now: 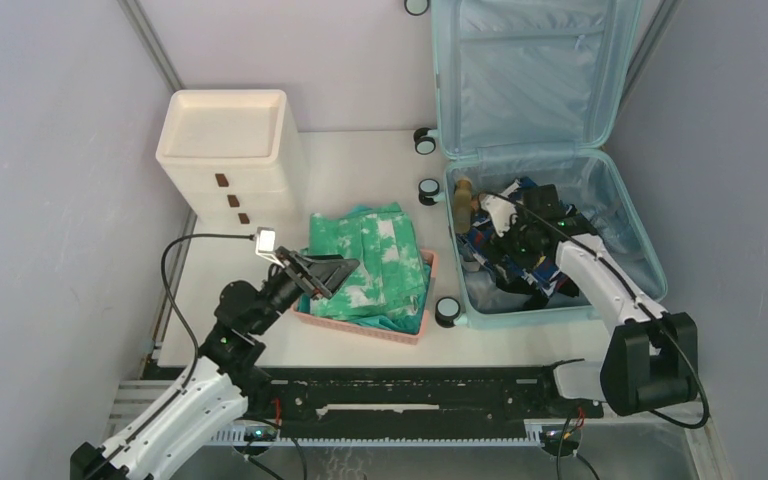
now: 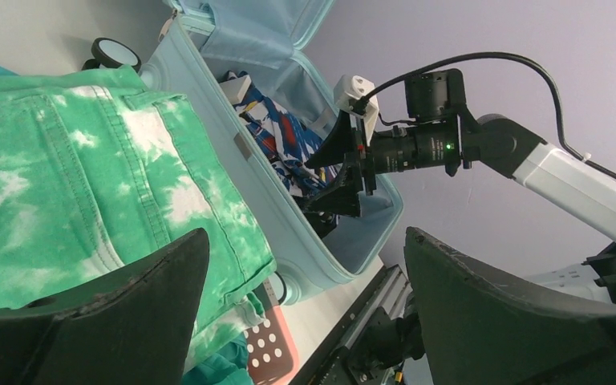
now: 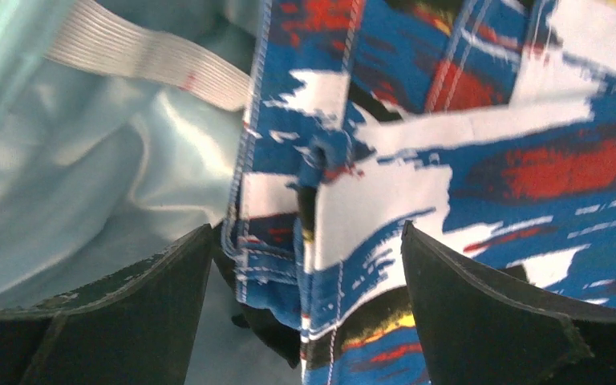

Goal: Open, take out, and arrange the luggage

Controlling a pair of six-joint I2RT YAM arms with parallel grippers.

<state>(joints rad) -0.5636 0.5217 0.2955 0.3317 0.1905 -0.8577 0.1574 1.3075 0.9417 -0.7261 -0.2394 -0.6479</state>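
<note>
While the luggage is lying open on the bench's right side, the right claw is hanging spread inside it over patterned cloth; the left claw is gaping left of it.

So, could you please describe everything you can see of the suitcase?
The luggage is a pale aqua hard-shell suitcase lying open at the right of the table, lid raised at the back, light blue fabric lining showing. Small black-and-white caster wheels line its left edge. A white elastic strap crosses the lining. Its lower half holds a blue, red and white patterned garment; the right gripper hangs inside, jaws open, over that garment.
</note>
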